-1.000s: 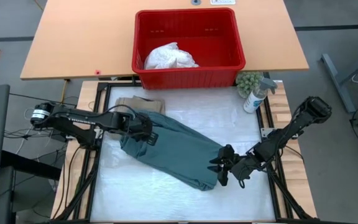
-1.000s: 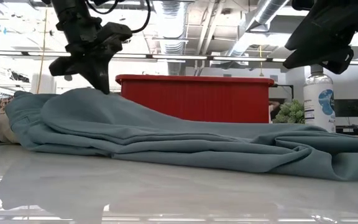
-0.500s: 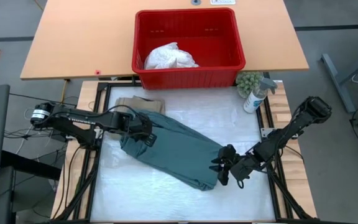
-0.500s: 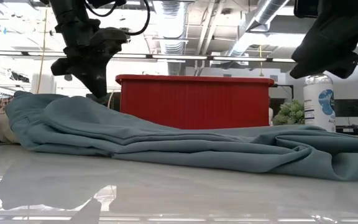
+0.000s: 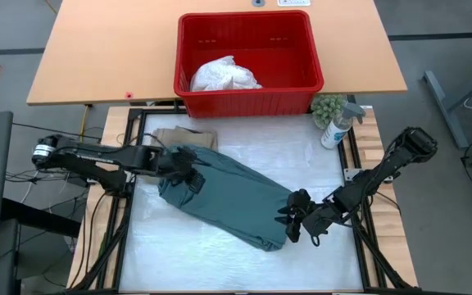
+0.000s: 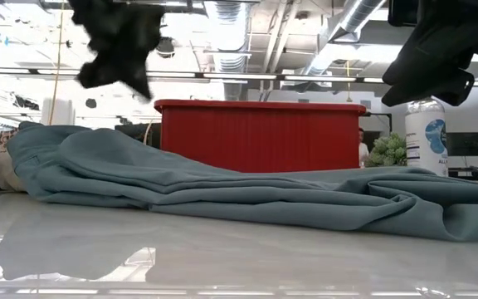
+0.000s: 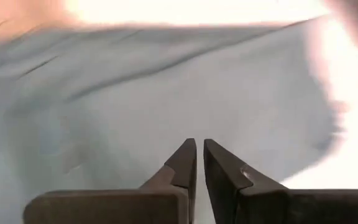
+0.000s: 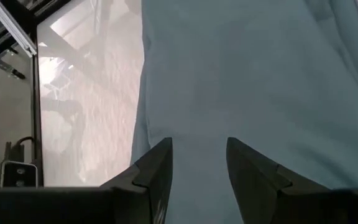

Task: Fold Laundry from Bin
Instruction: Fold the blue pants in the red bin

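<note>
Overhead, the bench (image 5: 244, 262) shows a glossy white work surface framed by black rails, with a tan wooden tabletop butted against its far edge. The dark teal-green garment (image 5: 236, 197) lies slantwise across the white surface, fairly flat in a long folded strip. A beige-khaki garment (image 5: 183, 136) sits folded at its far-left end, partly under the teal cloth. The red bin (image 5: 249, 97) stands at the far edge, straddling the wooden top and the white surface, with the white garment (image 5: 224, 75) crumpled inside it. Beside the bin's right corner stand a spray bottle (image 5: 337, 127) and a small green plant (image 5: 328, 106).

The left claw (image 5: 193, 182) hangs above the garment's left end, its fingers (image 7: 184, 163) pressed nearly together and pinching nothing. The right claw (image 5: 289, 221) is at the garment's right end, fingers (image 8: 157, 169) spread apart over the cloth and gripping nothing.

From bench height, the surface mirrors the cloth, and the room behind shows ceiling ducts (image 6: 347, 25), pipes and long light strips.
</note>
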